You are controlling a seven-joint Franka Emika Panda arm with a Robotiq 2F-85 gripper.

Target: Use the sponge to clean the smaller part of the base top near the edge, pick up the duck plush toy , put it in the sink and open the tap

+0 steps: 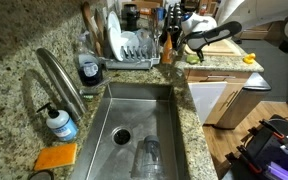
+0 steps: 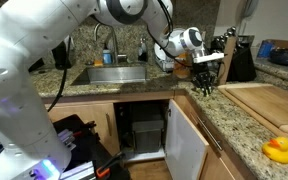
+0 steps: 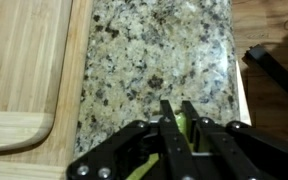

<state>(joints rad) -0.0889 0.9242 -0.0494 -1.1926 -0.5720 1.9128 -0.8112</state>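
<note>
My gripper (image 3: pixel 179 106) is shut on a yellow-green sponge (image 3: pixel 183 122) and hovers just over the speckled granite base top (image 3: pixel 154 55), on the narrow strip between the cutting board and the edge. In both exterior views the gripper (image 1: pixel 194 50) (image 2: pixel 206 82) is to the side of the sink, over the counter. The small yellow duck plush toy sits on the counter far from the gripper. The steel sink (image 1: pixel 162 122) (image 2: pixel 94 76) is empty of toys. The gooseneck tap (image 1: pixel 60 76) (image 2: pixel 109 45) stands behind it, and no water shows.
A pale wooden cutting board (image 3: pixel 24 70) (image 2: pixel 269 105) lies beside the granite strip. A dish rack (image 1: pixel 129 48), a soap bottle (image 1: pixel 59 122) and a flat orange pad (image 1: pixel 56 157) stand around the sink. A cabinet door (image 2: pixel 184 140) below hangs open.
</note>
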